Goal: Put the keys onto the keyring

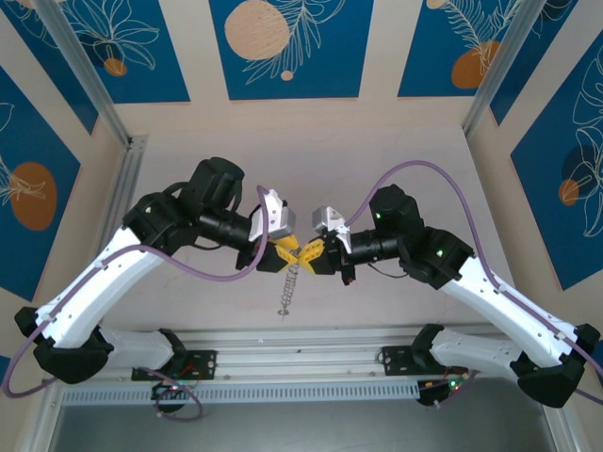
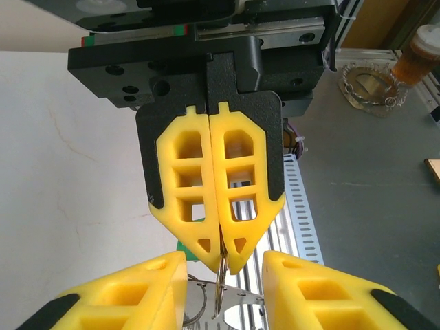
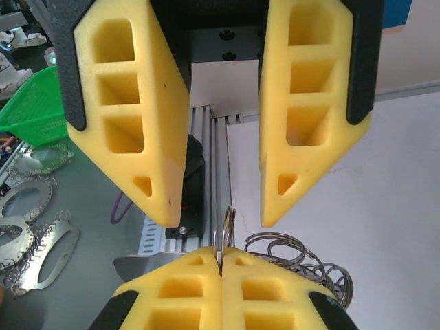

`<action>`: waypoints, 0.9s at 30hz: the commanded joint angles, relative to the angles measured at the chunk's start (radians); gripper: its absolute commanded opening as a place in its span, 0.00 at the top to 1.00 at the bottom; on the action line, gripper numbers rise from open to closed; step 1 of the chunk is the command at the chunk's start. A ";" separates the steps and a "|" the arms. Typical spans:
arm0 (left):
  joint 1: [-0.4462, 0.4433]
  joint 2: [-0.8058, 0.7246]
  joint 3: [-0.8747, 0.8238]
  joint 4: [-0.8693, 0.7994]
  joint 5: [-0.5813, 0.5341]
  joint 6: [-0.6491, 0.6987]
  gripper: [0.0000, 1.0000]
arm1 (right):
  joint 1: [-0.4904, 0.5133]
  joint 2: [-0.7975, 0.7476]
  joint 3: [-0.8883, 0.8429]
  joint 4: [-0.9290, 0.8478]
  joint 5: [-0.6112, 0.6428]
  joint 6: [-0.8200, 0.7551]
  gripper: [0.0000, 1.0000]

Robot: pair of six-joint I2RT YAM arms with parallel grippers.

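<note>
Right gripper: jaws pressed together, a thin metal keyring pinched edge-on at their tips, over the surface. Left gripper: jaws spread, one to each side of the keyring, clear of it. A string of linked rings is seen trailing below. A green key is glimpsed behind the right jaws; whether it is held cannot be told.

- Bright, even, diffuse light covered the pale table; no part of it was dim.
- On the table the arms cast only faint, soft-edged shadows almost straight beneath them, so the light came from overhead.
- The keyring, over the middle of the table, carried a thin glint.
- Closest to the lens, the fingers of the left gripper looked slightly soft.
</note>
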 commanded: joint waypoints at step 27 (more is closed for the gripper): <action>-0.024 0.015 -0.032 0.027 0.032 -0.015 0.82 | 0.007 -0.002 0.030 0.017 -0.008 -0.015 1.00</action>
